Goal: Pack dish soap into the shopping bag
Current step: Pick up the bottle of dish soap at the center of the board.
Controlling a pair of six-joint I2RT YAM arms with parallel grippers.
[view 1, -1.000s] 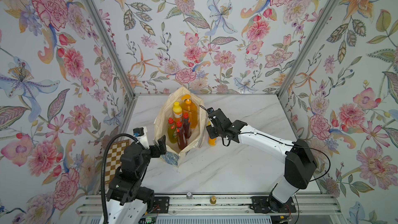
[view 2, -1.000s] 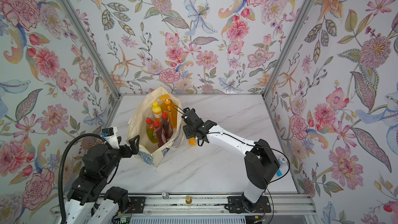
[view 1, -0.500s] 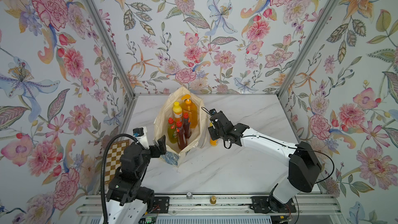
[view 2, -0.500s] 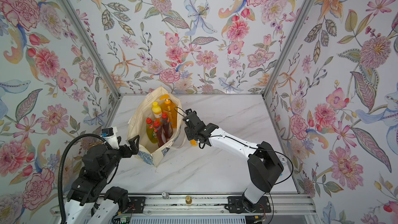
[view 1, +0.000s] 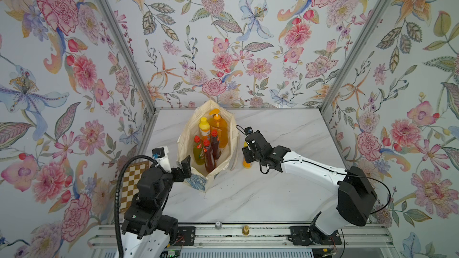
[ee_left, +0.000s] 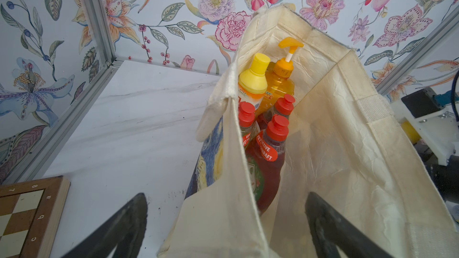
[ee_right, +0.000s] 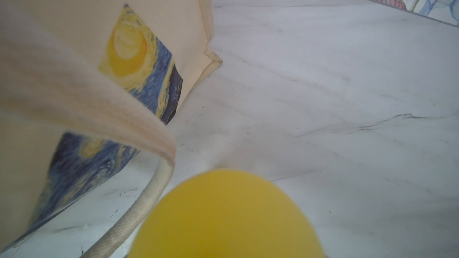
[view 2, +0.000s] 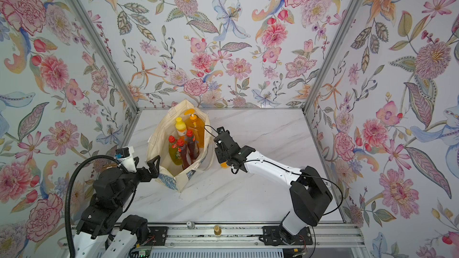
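So the bag point(view 1: 185, 135) stands open on the table point(view 1: 285, 194), mouth up. Five of the bottles are already in it, all upright. The pump bottle point(view 1: 218, 127) sits at the bag's far end, and the orange bottle point(view 1: 204, 126) is right next to it. The green bottle point(view 1: 198, 152) and the two dark-red bottles point(view 1: 209, 156) are bunched together nearer the bag's middle, red caps up.

The loose bottle point(view 1: 246, 164), orange as well, is outside. It stands on the table just beside the bag's wall on the right arm's side. The right gripper point(view 1: 248, 156) is down over its top, so the top right view only shows the bottle's lower part. From the right wrist, the yellow cap point(ee_right: 228, 214) fills the lower edge, blurry and super close. The bag's handle point(ee_right: 139, 214) dangles right by it, with the blue print point(ee_right: 149, 70) on the bag's side behind. The fingers aren't in that shot, but the gripper is most likely clamped on the bottle.

The left gripper point(ee_left: 226, 197) is at the bag's near corner, spread wide and holding nothing. One finger point(ee_left: 119, 229) is outside the bag, the other is over the inside, and the rim runs between them. A chessboard point(view 1: 131, 184) lies beside the bag on the left arm's side, by the table's edge.
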